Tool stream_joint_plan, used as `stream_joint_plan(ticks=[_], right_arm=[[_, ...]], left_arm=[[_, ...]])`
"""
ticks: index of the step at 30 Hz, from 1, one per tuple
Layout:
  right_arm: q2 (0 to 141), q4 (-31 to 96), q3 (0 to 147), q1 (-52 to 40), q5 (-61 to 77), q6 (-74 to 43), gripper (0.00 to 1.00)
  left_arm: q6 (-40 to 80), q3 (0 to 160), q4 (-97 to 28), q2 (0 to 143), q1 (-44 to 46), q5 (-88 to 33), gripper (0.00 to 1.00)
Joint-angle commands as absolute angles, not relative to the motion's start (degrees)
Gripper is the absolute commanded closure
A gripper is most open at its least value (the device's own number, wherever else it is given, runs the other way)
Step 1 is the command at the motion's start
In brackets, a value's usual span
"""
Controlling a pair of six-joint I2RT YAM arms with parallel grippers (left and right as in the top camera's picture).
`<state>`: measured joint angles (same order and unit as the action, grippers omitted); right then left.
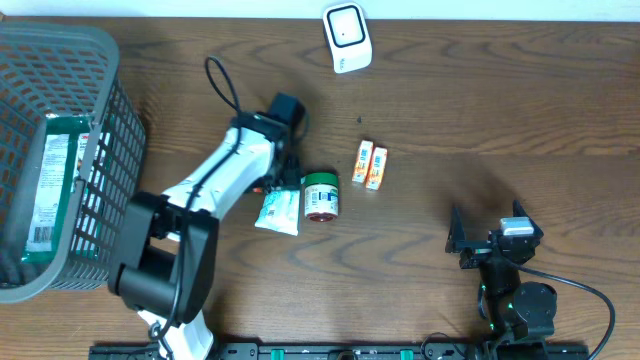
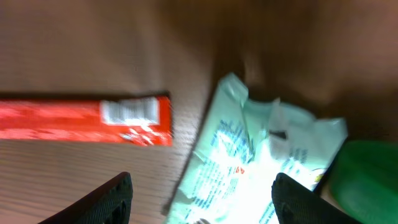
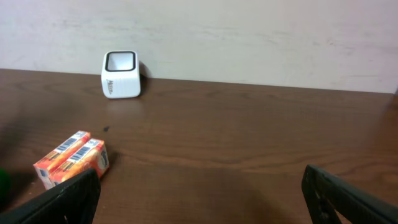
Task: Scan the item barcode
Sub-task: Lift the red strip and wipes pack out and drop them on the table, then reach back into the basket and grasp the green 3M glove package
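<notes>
The white barcode scanner [image 1: 346, 38] stands at the table's far edge, also seen as the scanner [image 3: 120, 74] in the right wrist view. A crumpled white-and-green pouch [image 2: 261, 162] lies flat on the table beside a green-lidded jar [image 1: 321, 195]. My left gripper [image 2: 202, 202] hangs open just over the pouch's near-left edge, gripping nothing. The same pouch [image 1: 278, 212] shows below the left gripper [image 1: 285, 178] from overhead. A red bar [image 2: 87, 119] with a barcode lies left of the pouch. My right gripper [image 3: 202, 199] is open and empty near the front right.
A grey wire basket [image 1: 110, 130] at the left edge holds a green-and-white package [image 1: 52, 185]. Two orange boxes [image 1: 369, 164] lie side by side right of the jar. The right gripper [image 1: 487, 243] is held raised near the front edge.
</notes>
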<state>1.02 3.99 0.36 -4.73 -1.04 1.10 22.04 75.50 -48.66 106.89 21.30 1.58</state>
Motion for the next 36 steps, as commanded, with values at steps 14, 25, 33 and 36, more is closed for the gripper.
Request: stream_joint_plan(ticks=[14,25,33,36], right_arm=[[0.9,4.2,0.3,-5.1,-1.0,1.8,0.01],[0.9,4.2,0.3,-5.1,-1.0,1.8,0.01],[0.9,4.2,0.3,-5.1,-1.0,1.8,0.01],[0.9,4.2,0.3,-5.1,-1.0,1.8,0.01]], left_arm=[[14.6,81.0,-44.0,77.5,1.4,2.3,0.23],[9.8,84.3,-35.7,72.2,-21.1,7.3,0.16],[1.0,84.3,-40.1,80.3,-34.3,7.3,0.13],[-5.0,84.3,-41.9,84.8,-36.5,7.3,0.13]])
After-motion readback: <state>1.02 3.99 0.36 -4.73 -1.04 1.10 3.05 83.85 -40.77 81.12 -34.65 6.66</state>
